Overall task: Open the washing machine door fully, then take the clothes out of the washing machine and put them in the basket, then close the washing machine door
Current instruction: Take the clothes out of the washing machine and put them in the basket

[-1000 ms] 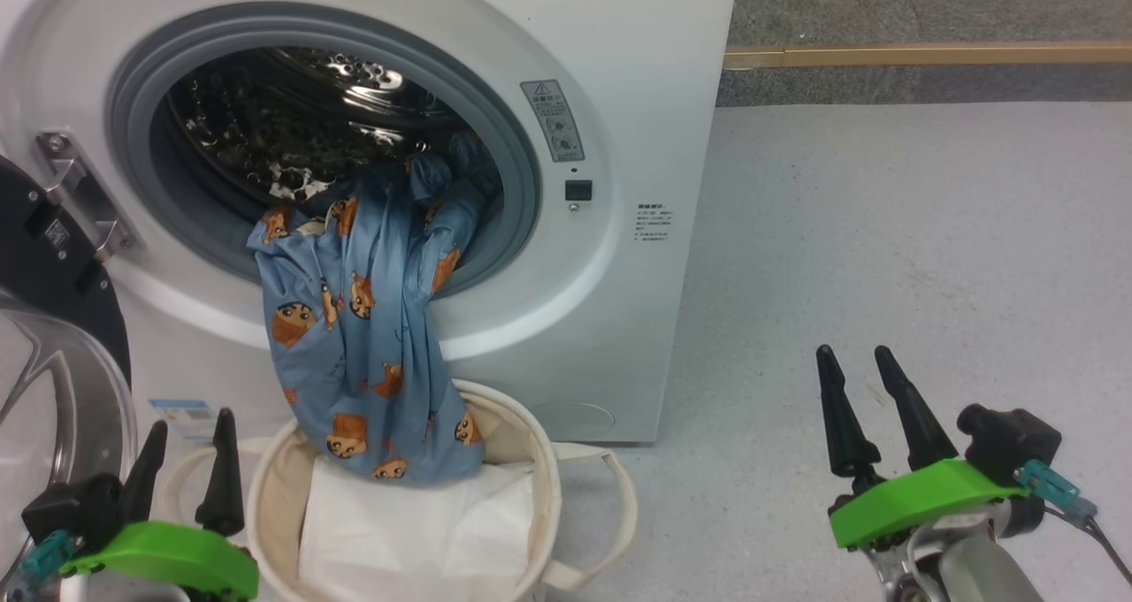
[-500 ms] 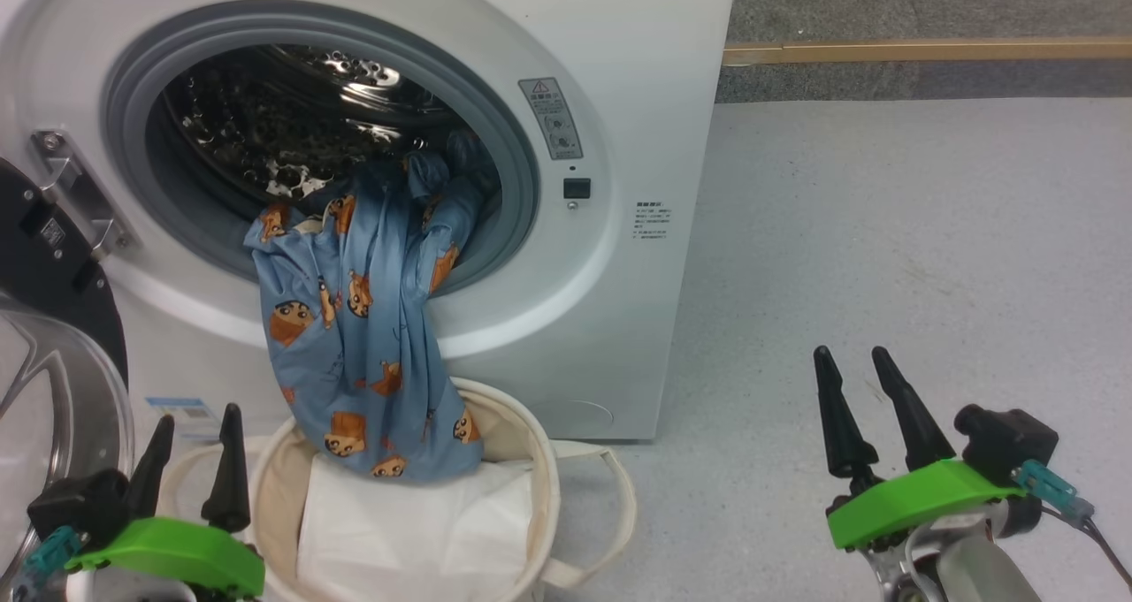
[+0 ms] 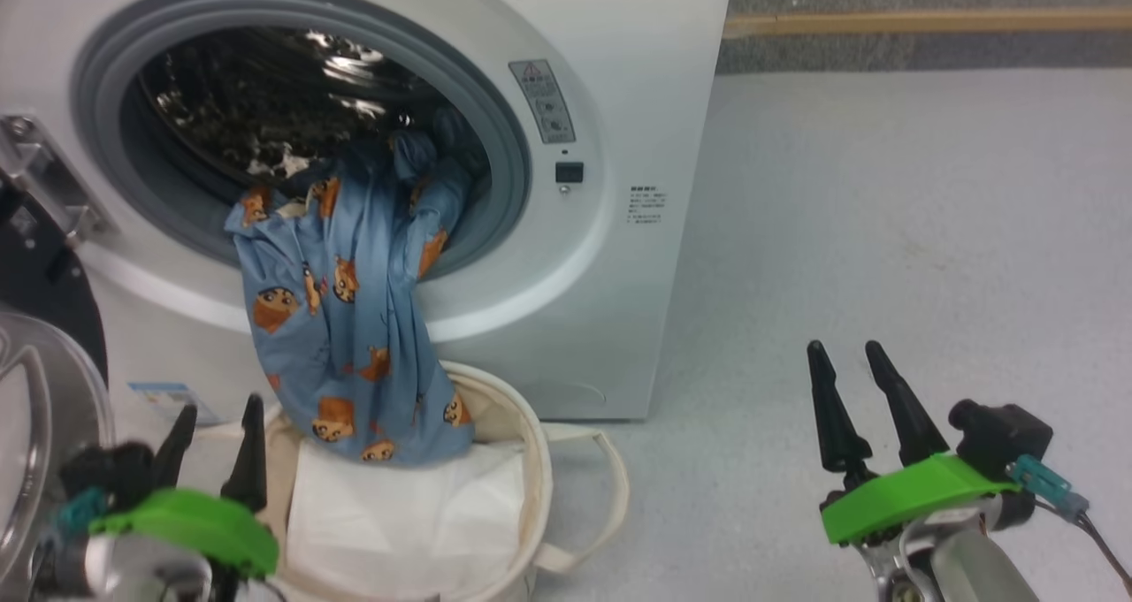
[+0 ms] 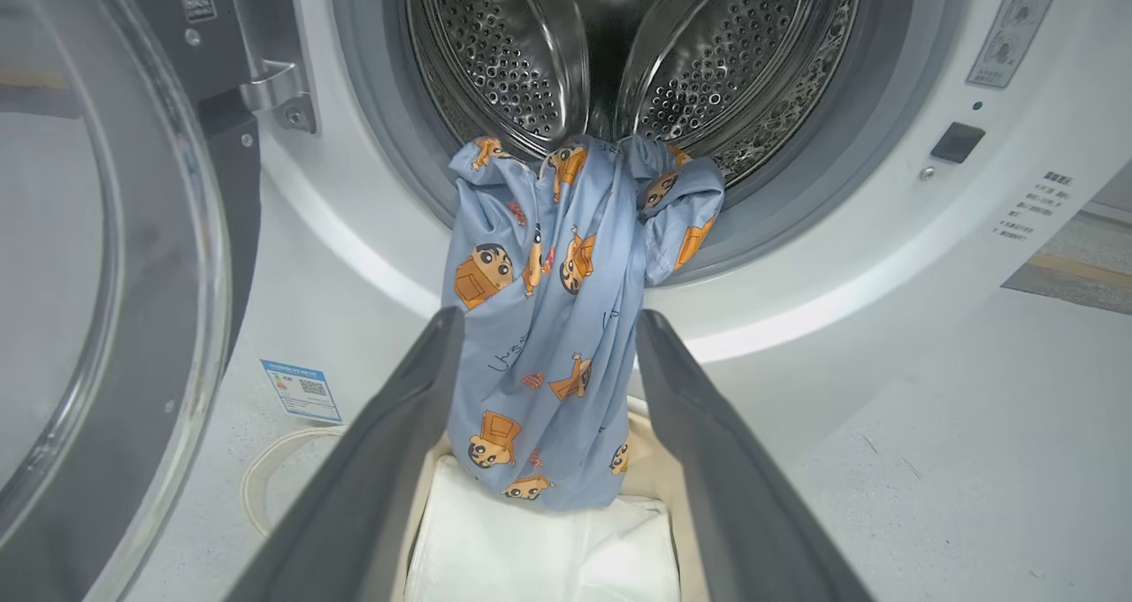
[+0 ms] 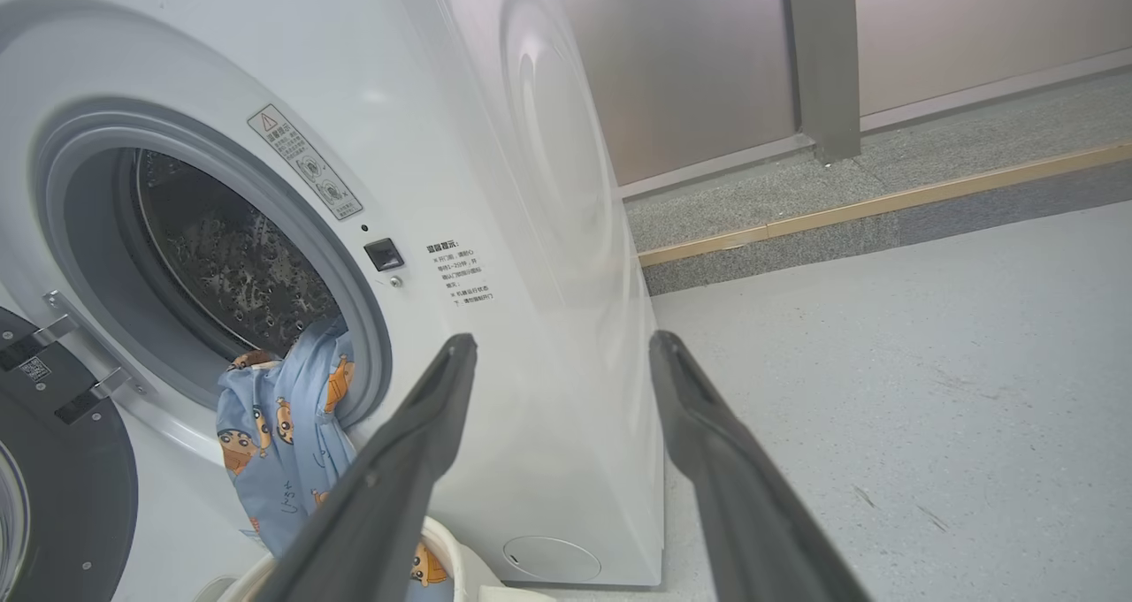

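Observation:
The white washing machine (image 3: 637, 80) stands with its door (image 3: 35, 319) swung open at the left, black rim and clear glass showing. The blue bear-print clothes (image 3: 345, 310) hang out of the grey-ringed opening, their lower end resting inside the cream basket (image 3: 535, 461) on a white folded sheet (image 3: 407, 522). My left gripper (image 3: 219, 418) is open, low beside the basket's left rim, holding nothing. In the left wrist view the clothes (image 4: 553, 319) hang ahead between the open fingers. My right gripper (image 3: 845, 361) is open over bare floor, well right of the machine.
Grey speckled floor (image 3: 884, 231) spreads to the right of the machine. A raised kerb with a wooden strip (image 3: 929, 23) runs along the back. The open door's glass bowl (image 4: 97, 257) stands close on the left arm's side.
The head view has shifted, so the machine and basket sit higher and further left in the picture. My left gripper appears slightly higher and further right, nearer the basket. The clothes hang as before.

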